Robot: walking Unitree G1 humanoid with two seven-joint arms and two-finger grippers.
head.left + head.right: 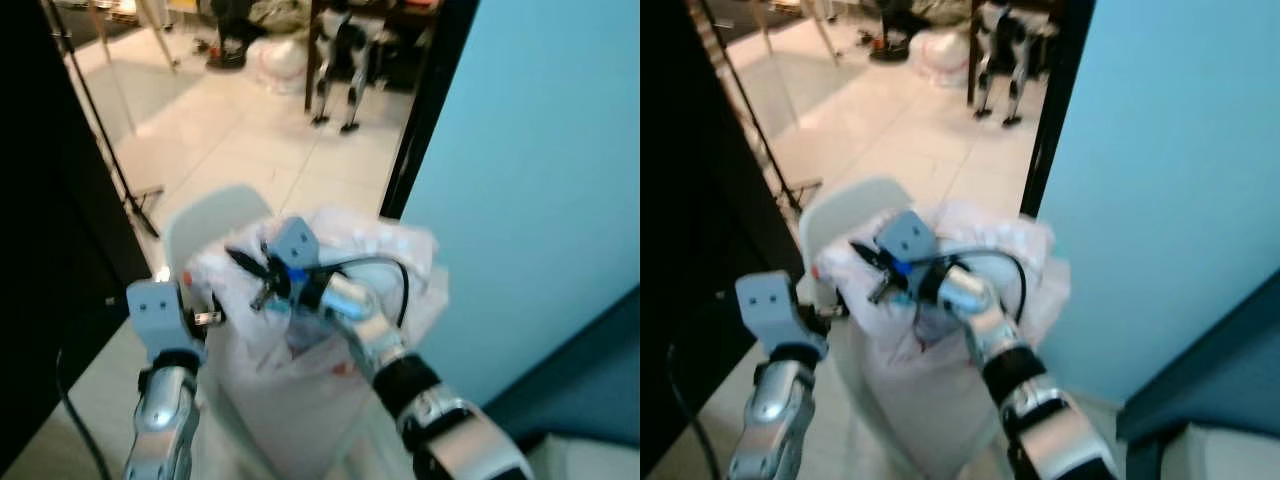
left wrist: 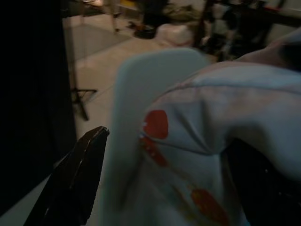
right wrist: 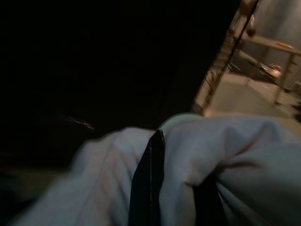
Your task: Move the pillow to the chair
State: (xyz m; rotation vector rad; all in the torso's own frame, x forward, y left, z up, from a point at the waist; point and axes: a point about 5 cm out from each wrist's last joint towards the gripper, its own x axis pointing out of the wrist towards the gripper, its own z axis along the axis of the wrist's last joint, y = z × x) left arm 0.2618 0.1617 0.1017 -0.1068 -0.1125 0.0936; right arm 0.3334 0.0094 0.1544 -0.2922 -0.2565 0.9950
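A white pillow point(image 1: 375, 250) with red spots lies bunched on a white chair point(image 1: 215, 215) just in front of me. The chair's rounded back rises behind the pillow's left side. My right gripper point(image 1: 255, 280) reaches across the top of the pillow and is shut on a fold of its fabric point(image 3: 188, 155). In the right wrist view one black finger point(image 3: 148, 183) presses into the cloth. At the pillow's left edge my left gripper point(image 1: 208, 318) is open. One of its fingers point(image 2: 77, 181) stands off the cloth, and the red-spotted pillow point(image 2: 207, 141) lies between the two.
A teal wall point(image 1: 540, 180) stands close on the right, edged by a black door frame point(image 1: 425, 110). On the left are a dark panel point(image 1: 40, 250) and a thin black stand point(image 1: 135, 195). Pale tiled floor runs back to a small legged robot point(image 1: 345, 60) and a white bag point(image 1: 280, 60).
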